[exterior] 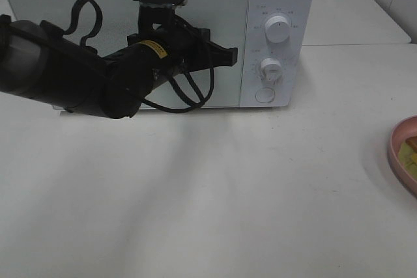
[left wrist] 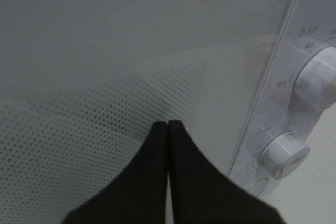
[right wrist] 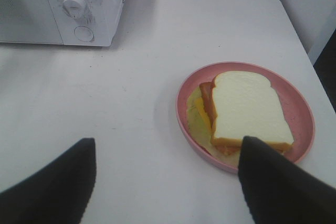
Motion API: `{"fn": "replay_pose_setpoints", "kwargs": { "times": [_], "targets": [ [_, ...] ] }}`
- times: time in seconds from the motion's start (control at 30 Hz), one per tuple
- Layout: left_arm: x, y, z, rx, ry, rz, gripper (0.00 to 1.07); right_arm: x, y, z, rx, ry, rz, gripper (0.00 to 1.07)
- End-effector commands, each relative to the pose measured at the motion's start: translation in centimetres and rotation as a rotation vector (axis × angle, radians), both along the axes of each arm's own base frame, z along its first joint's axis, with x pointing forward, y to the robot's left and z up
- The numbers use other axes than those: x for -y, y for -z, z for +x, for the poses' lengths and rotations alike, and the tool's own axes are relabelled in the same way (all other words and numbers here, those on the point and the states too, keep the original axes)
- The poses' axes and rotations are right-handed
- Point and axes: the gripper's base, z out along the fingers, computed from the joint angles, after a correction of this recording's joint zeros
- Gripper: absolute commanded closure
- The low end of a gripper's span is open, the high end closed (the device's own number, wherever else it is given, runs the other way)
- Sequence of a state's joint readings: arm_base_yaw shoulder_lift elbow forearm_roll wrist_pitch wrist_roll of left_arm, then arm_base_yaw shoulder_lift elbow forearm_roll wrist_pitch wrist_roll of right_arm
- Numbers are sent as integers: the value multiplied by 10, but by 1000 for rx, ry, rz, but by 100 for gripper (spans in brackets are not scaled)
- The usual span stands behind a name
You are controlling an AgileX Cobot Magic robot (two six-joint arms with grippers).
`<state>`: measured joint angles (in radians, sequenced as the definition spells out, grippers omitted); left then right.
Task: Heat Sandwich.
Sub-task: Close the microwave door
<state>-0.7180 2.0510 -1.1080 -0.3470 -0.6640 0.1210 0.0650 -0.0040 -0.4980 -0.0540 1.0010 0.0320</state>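
Observation:
The white microwave (exterior: 195,4) stands at the back of the table with its door closed. My left gripper (exterior: 229,53) is shut and empty, its tips close against the door glass near the control panel; in the left wrist view the fingertips (left wrist: 167,125) touch each other. The sandwich (right wrist: 247,111), white bread with tan crust and yellow-green filling, lies on the round pink plate (right wrist: 302,103). My right gripper (right wrist: 168,153) is open above the table just short of the plate. In the exterior high view only the plate's edge (exterior: 396,151) shows at the far right.
The microwave has two white knobs (exterior: 277,32) (exterior: 271,68) and a round button (exterior: 264,94) on its right panel. The white table (exterior: 195,193) stretches in front of it. A second table surface (exterior: 365,11) lies behind right.

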Motion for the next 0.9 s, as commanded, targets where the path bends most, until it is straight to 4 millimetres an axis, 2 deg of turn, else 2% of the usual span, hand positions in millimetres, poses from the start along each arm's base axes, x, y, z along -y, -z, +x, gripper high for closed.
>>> {"fn": "replay_pose_setpoints", "kwargs": {
  "times": [0.03, 0.5, 0.8, 0.9],
  "targets": [
    [-18, -9, 18, 30, -118, -78, 107, 0, 0, -4, 32, 11, 2, 34],
    [-14, -17, 12, -4, -83, -67, 107, 0, 0, -4, 32, 11, 2, 36],
    [-28, -24, -6, -20, -78, -51, 107, 0, 0, -4, 32, 11, 2, 36],
    [-36, -25, -17, -23, -66, -34, 107, 0, 0, -4, 32, 11, 2, 36]
  ]
}}
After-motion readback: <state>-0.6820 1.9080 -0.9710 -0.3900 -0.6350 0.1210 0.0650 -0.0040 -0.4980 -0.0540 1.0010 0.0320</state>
